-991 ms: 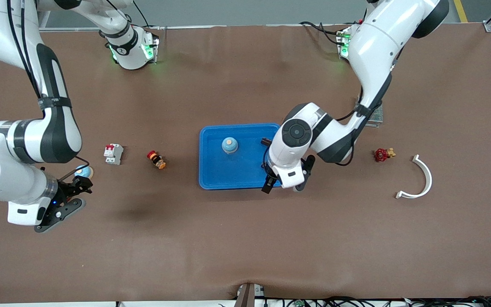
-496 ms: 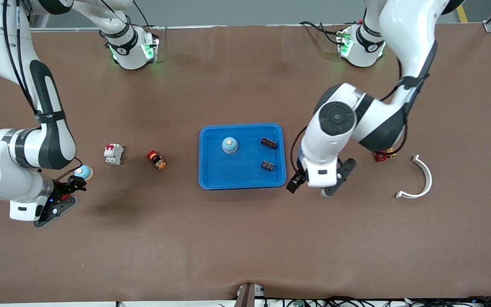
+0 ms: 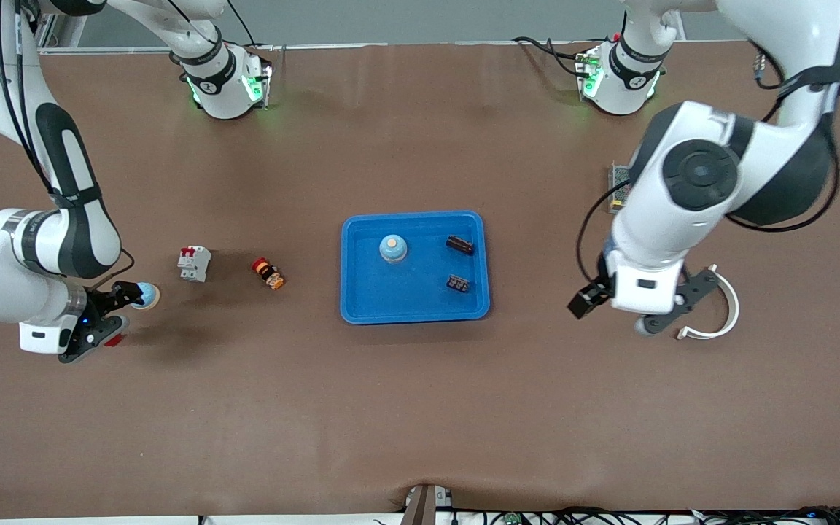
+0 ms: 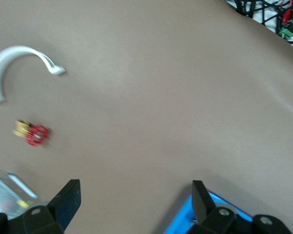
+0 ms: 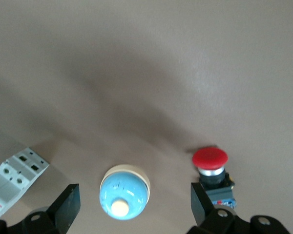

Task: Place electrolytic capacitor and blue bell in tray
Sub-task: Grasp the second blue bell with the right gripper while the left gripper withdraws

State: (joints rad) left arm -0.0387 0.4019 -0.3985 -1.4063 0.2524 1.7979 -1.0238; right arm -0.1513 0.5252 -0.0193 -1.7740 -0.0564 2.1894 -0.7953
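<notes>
Tray (image 3: 362, 306) at worktop centre, holding blue bell (image 3: 392, 248) and two capacitors (image 3: 459, 245). Left end effector (image 3: 618, 308) empty, spread wide, beside tray. Right end effector (image 3: 110, 312) empty, spread over second bell (image 5: 124, 192).

This is a robot laboratory or test workshop. Two white industrial arms are bolted on a wide surface (image 3: 405, 131) covered with a brown mat. Small electrical parts lie on it, for example a circuit breaker (image 3: 194, 263) and a red push button (image 3: 267, 273). Loose cables (image 3: 609, 516) hang along its edge.
</notes>
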